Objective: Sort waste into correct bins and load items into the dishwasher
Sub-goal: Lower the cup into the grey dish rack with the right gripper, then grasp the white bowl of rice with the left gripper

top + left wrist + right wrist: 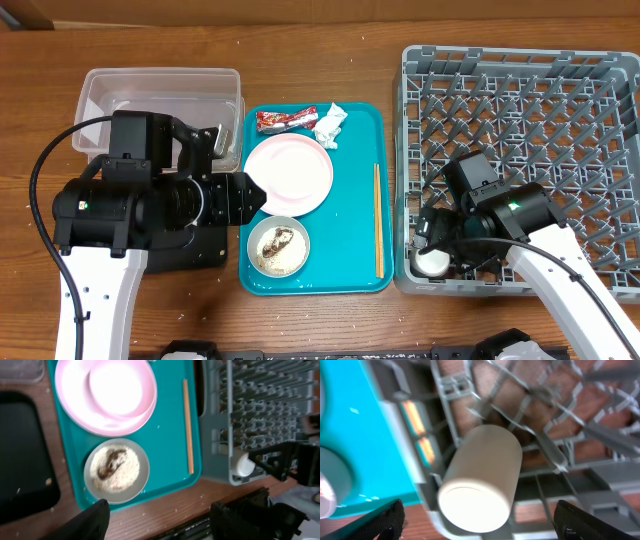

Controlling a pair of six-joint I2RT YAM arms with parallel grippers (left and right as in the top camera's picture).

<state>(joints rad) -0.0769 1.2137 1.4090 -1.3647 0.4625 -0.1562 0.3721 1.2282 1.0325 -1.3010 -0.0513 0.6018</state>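
Low in the near-left corner of the dishwasher rack (520, 55), the small white cup (481, 477) stood upside down, its flat round end toward the wrist camera. It sat between the fingers of the right gripper (480, 517), whose jaws stood wide, both fingertips clear of it. Just beside the rack, the teal tray (350, 200) carried the chopsticks (378, 220), the plate (290, 173) and the bowl (116, 471) of food scraps. The left gripper (157, 517) hung near the bowl's edge, jaws wide and empty.
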